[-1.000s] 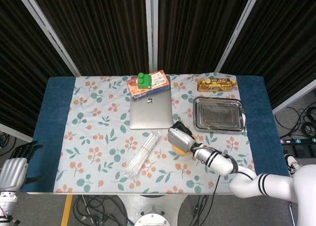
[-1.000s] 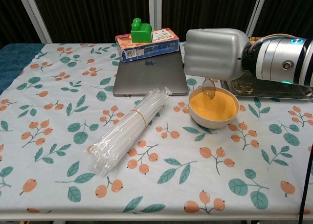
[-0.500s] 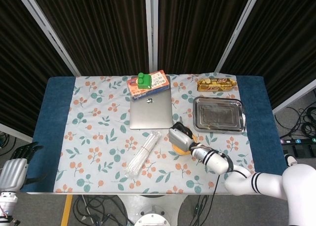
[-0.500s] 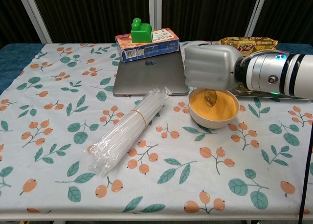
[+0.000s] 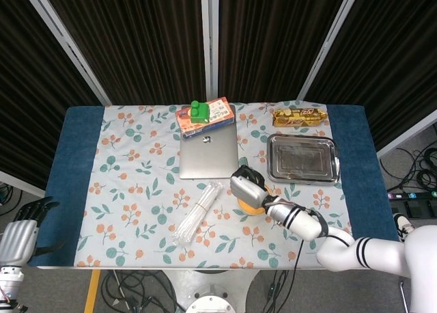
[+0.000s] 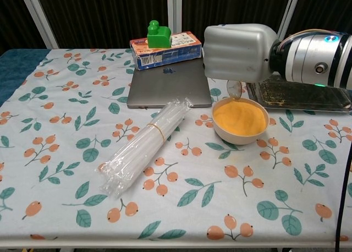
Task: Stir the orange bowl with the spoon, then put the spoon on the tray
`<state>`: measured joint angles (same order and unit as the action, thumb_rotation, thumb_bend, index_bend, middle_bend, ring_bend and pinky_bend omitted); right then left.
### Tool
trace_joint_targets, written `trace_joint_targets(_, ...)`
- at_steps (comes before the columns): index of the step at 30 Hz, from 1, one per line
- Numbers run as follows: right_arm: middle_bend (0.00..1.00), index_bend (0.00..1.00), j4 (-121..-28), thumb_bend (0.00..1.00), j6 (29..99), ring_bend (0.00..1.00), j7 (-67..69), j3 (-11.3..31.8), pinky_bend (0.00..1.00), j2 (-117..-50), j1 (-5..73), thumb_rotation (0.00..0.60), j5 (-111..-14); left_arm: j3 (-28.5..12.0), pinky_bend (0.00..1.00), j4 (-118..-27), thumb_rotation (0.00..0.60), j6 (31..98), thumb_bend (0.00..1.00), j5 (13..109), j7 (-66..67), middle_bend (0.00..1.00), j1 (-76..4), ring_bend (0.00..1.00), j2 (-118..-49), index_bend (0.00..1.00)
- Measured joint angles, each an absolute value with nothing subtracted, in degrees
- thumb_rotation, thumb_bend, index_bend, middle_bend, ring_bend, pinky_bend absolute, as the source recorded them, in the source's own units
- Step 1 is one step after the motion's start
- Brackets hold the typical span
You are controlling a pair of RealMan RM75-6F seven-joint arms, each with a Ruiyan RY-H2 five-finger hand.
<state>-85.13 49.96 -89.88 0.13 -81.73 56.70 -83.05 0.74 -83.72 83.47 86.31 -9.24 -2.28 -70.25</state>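
An orange bowl (image 6: 240,120) (image 5: 257,206) stands on the tablecloth, right of centre. My right hand (image 6: 238,52) (image 5: 246,189) hovers over the bowl's far rim and grips the spoon (image 6: 235,88), whose tip hangs just above the orange contents. The metal tray (image 5: 302,158) (image 6: 308,96) lies behind the bowl to the right. My left hand (image 5: 19,232) rests off the table at the near left corner, holding nothing, fingers apart.
A closed laptop (image 5: 208,154) lies behind the bowl, with a box (image 6: 165,49) and a green block (image 6: 158,34) at its far end. A clear bag of straws (image 6: 142,146) lies to the bowl's left. A snack packet (image 5: 298,115) sits behind the tray.
My right hand has risen and shifted slightly left, lifting the spoon's tip out of the bowl's middle to just above its far rim. The left hand has not moved.
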Motion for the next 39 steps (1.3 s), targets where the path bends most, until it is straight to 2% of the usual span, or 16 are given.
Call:
trace_joint_targets(11,1.0,1.0,-84.5,0.48,51.3,1.0,-94.4,-1.0,1.0,-83.4,55.1,0.6,-83.7,0.9,0.14,-83.5,0.6,83.4,0.0,86.4,-9.4,0.22,-2.1,0.15,-70.4,0.26)
trace_joint_targets(22,1.0,1.0,-83.5,0.48,53.3,1.0,-97.7,0.0,1.0,-85.7,53.2,0.6,-80.1,1.1,0.14,-83.0,0.6,83.4,0.0,86.4,-9.9,0.22,-2.0,0.15,-70.6,0.26)
trace_joint_targets(32,1.0,1.0,-85.0,0.47,59.4,1.0,-82.9,3.8,1.0,-85.8,48.8,0.6,-75.3,0.8,0.14,-82.7,0.6,83.0,0.0,86.5,-10.0,0.22,-2.4,0.15,-70.7,0.26)
trace_joint_targets(39,1.0,1.0,-85.1,0.47,60.1,1.0,-71.6,6.3,1.0,-85.2,46.7,0.6,-70.1,0.7,0.14,-83.7,0.6,82.8,0.0,86.9,-9.0,0.22,-2.9,0.15,-70.4,0.26)
